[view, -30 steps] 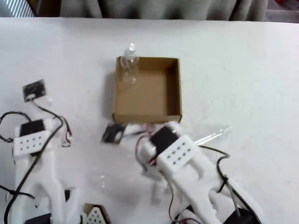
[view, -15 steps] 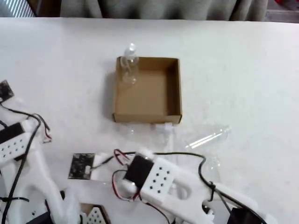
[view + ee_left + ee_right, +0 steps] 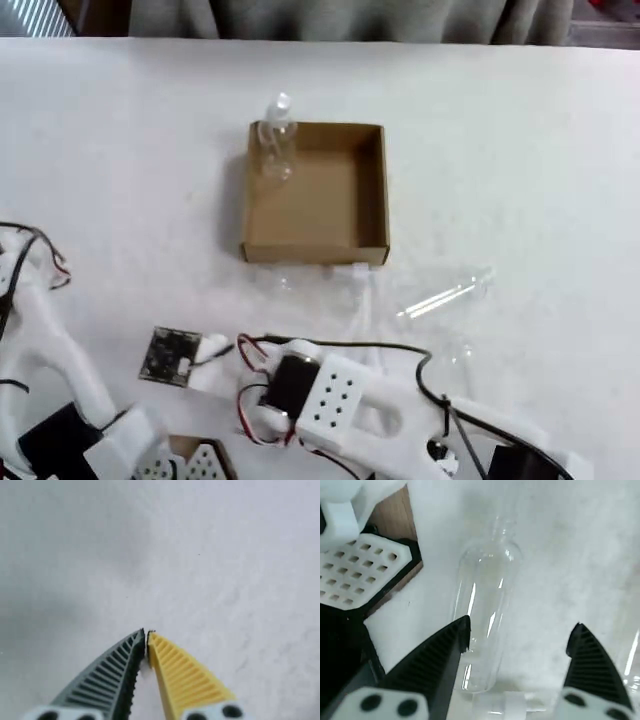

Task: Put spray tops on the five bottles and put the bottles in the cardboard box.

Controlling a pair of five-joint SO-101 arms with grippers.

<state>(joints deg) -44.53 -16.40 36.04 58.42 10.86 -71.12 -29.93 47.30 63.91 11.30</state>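
Note:
The cardboard box (image 3: 315, 190) sits mid-table, with a clear bottle (image 3: 277, 140) wearing a spray top upright in its far left corner. A clear bottle lies to the right, in front of the box. Faint clear bottles (image 3: 357, 290) lie just in front of the box. In the right wrist view my right gripper (image 3: 520, 632) is open over a clear, capless bottle (image 3: 485, 610) lying on the table. A white spray top (image 3: 500, 702) lies close under it. My left gripper (image 3: 146, 635) is shut over bare table.
The right arm (image 3: 340, 400) stretches across the near edge towards the left. The left arm (image 3: 50, 400) is folded at the near left corner. Its white perforated base (image 3: 360, 565) is close to the lying bottle. Another clear bottle (image 3: 630, 665) lies beside the right gripper.
The right arm has swung away from the box front towards the near left of the table. The left arm has drawn back to the left edge.

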